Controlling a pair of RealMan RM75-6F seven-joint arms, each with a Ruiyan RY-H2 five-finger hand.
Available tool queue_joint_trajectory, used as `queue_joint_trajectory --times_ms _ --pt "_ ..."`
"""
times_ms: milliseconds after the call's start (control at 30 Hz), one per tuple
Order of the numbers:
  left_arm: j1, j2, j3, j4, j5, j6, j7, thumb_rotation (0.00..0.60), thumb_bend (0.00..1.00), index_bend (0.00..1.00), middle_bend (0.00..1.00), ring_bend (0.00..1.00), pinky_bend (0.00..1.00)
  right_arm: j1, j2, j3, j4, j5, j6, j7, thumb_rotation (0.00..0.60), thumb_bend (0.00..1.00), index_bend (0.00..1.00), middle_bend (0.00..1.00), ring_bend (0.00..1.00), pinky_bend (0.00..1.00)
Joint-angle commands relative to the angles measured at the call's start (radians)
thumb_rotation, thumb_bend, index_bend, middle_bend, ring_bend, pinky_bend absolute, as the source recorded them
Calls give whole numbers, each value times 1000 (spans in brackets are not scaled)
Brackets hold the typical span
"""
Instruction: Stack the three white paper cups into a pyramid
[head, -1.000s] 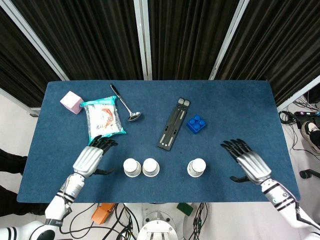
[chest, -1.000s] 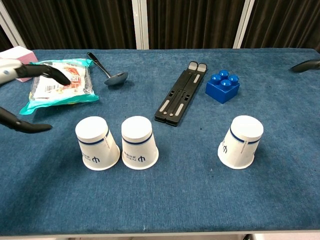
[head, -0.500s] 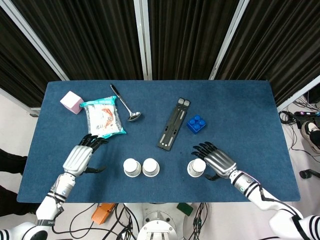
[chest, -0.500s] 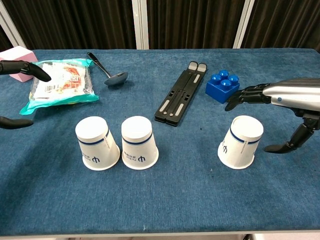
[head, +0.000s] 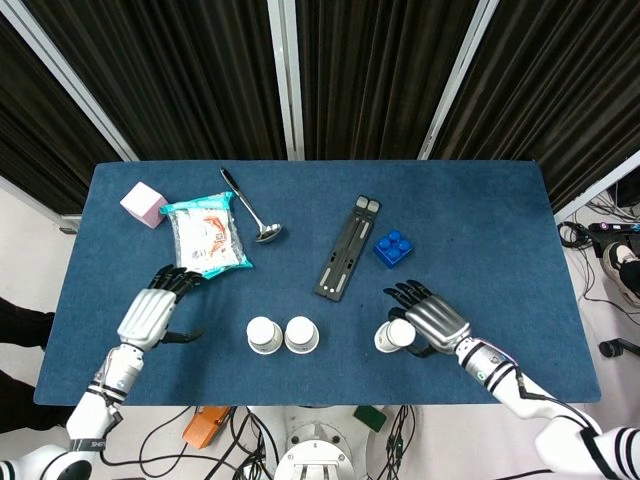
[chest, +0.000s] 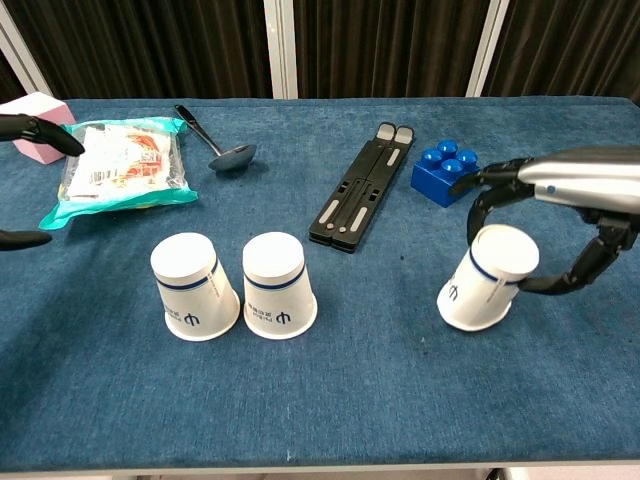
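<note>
White paper cup (chest: 485, 280), tilted, held by right hand (chest: 560, 190); left hand (head: 150, 312) spread wide, holding nothing.

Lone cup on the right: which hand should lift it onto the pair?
Right. The right hand is already curled around that cup, which tilts. The left hand is open, far off near the snack bag.

- Left hand (chest: 20, 130) — cut by the chest view's left edge, only fingertips showing.
- Right hand (chest: 575, 185) — wrist cut off at the right edge there.
- Print on the packet (head: 207, 236) — too small to read.
</note>
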Motion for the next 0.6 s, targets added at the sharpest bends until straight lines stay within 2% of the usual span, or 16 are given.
queue_joint_trajectory --times_ms 33,167,300,433,600 --pt "10 -3 -1 21 11 21 14 588 193 201 160 88 1 8 44 21 -47 -13 28 19 600 456 442 102 0 67" --pt "25 -2 4 34 3 32 36 595 192 201 161 88 1 55 94 75 -114 -21 24 71 600 456 442 102 0 68" --pt "39 2 12 36 -9 30 31 597 193 201 160 88 1 137 111 139 -155 6 -41 124 600 456 442 102 0 68" --pt "50 3 16 39 -18 31 26 598 192 201 160 87 1 237 89 198 -158 71 -137 159 600 456 442 102 0 69" --pt "65 2 13 49 -18 47 14 598 193 201 160 86 1 356 33 243 -127 168 -230 135 600 455 440 102 0 69"
